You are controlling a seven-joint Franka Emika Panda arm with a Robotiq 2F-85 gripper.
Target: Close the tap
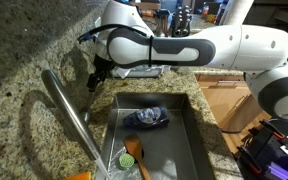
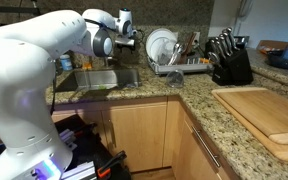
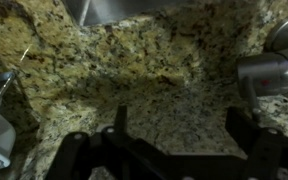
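The tap [image 1: 68, 108] is a long brushed-steel spout slanting over the sink's left side in an exterior view. In the wrist view a steel cylinder of the tap [image 3: 271, 70] shows at the right edge. My gripper [image 1: 97, 80] hangs over the granite counter behind the sink, a little beyond the tap's upper end. Seen from the wrist, the gripper [image 3: 179, 128] is open, its two dark fingers [image 3: 119, 125] wide apart with only counter between them. It touches nothing. I cannot make out the tap's lever.
The steel sink [image 1: 189, 125] holds a blue bottle [image 1: 146, 117], a green scrubber [image 1: 131, 148] and a wooden spoon [image 1: 142, 168]. A dish rack with plates [image 2: 164, 48], a knife block [image 2: 229, 60] and a wooden cutting board [image 2: 269, 115] stand along the counter.
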